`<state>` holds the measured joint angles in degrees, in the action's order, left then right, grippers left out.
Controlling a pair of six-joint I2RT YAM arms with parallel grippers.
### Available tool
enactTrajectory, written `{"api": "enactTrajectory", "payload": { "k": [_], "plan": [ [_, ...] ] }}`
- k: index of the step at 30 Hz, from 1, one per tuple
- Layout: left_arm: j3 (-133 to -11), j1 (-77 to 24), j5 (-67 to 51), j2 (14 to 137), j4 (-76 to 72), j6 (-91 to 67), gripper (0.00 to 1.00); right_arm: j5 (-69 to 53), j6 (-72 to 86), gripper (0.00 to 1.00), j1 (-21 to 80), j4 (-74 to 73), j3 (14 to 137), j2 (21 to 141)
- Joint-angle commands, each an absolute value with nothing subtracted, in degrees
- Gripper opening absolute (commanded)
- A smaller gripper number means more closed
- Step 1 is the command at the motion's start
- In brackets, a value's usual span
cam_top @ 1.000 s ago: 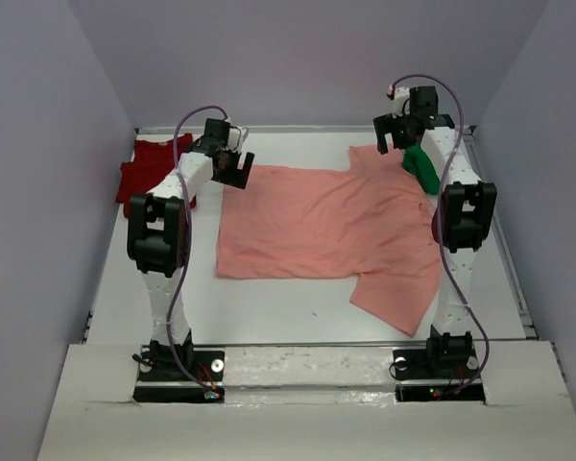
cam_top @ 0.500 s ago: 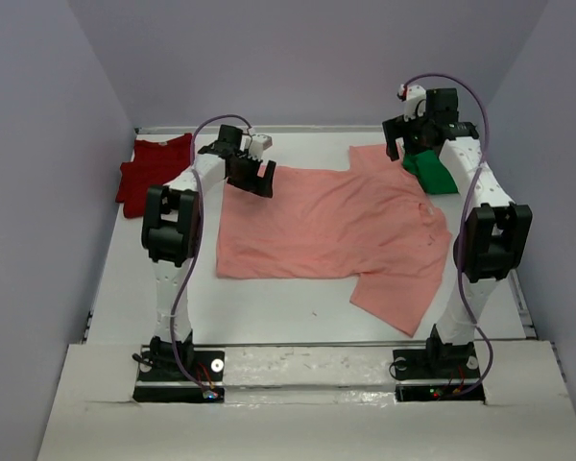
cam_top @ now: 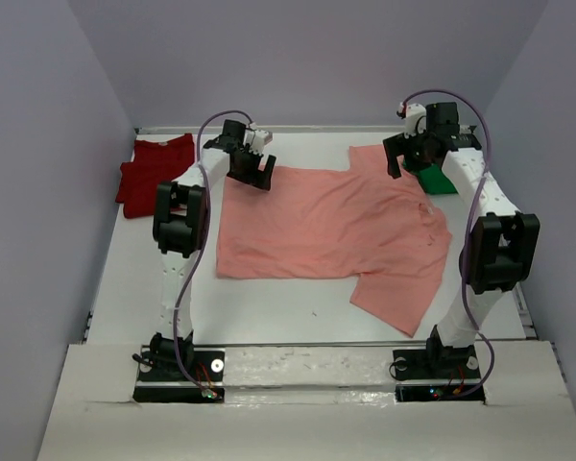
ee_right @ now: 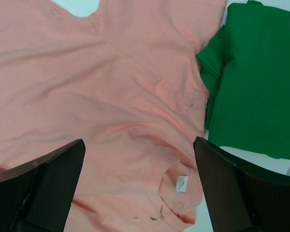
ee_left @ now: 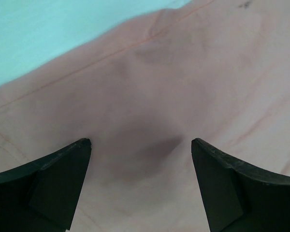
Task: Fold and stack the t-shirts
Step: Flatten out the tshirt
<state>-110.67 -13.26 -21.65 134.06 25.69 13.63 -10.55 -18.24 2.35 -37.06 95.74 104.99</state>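
The salmon-pink shirt (cam_top: 326, 226) lies spread open and nearly flat in the centre of the top view, with one sleeve pointing to the lower right. The dark red shirt (cam_top: 152, 173) lies loosely bunched at upper left, well apart. The green shirt (cam_top: 437, 182), folded, touches the pink one's edge at upper right.

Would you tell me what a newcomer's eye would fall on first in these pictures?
The salmon-pink t-shirt stands out first, spread flat across the middle of the white table with one sleeve trailing toward the near right. The left gripper and right gripper hang open over the cloth near its far edge. A dark red t-shirt lies at the far left corner, and a green t-shirt sits beside the pink collar at the far right.
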Motion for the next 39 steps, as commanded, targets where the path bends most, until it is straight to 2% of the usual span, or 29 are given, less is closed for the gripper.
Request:
{"api": "enactTrajectory", "payload": {
  "k": [1,21,27,39],
  "plan": [
    [-116.5,-11.7,-16.0,136.2,29.9,13.4,0.99,-11.9,-19.3,1.00,2.4,-39.3,93.9,102.0],
    [-114.3,-8.6,-4.8,137.2,30.6,13.4,0.99,-12.1,-18.6,1.00,2.4,-44.2,93.6,100.5],
    [-118.6,-8.7,3.1,138.3,32.4,14.3,0.99,-13.4,-18.8,1.00,2.4,-45.0,93.3,101.0],
    [-132.2,-7.4,7.6,145.5,35.9,16.2,0.99,-20.5,-19.1,1.00,2.4,-47.5,93.0,106.6]
  ]
}}
